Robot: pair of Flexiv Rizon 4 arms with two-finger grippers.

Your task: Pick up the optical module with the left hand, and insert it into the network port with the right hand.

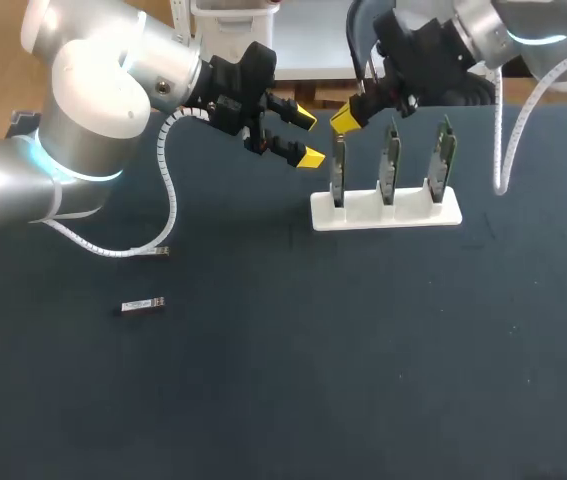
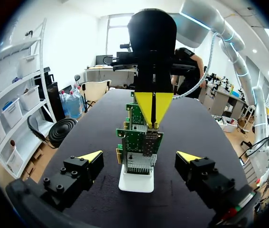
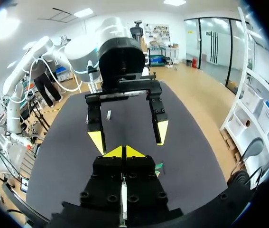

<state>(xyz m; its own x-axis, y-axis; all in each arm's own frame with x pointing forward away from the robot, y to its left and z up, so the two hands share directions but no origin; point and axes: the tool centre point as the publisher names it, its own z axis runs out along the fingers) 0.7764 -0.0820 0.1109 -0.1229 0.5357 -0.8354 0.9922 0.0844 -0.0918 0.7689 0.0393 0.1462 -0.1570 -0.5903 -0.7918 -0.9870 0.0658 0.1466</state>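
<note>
On the table (image 1: 263, 380), well apart from both arms, another optical module (image 1: 141, 306) is seen lying ungrasped; pickup and insertion are both judged done. The left pincer (image 1: 309, 139) is held apart, the right pincer (image 1: 346, 120) pressed together on nothing. Three upright network cards (image 1: 391, 160) are held in a white rack's (image 1: 383, 215) slots.

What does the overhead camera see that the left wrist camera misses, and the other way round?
Head view only: another optical module lying apart on the table. Left wrist view only: the face of the nearest circuit board close up. Both: the white stand, the open left claw and the shut right claw above the boards.
</note>
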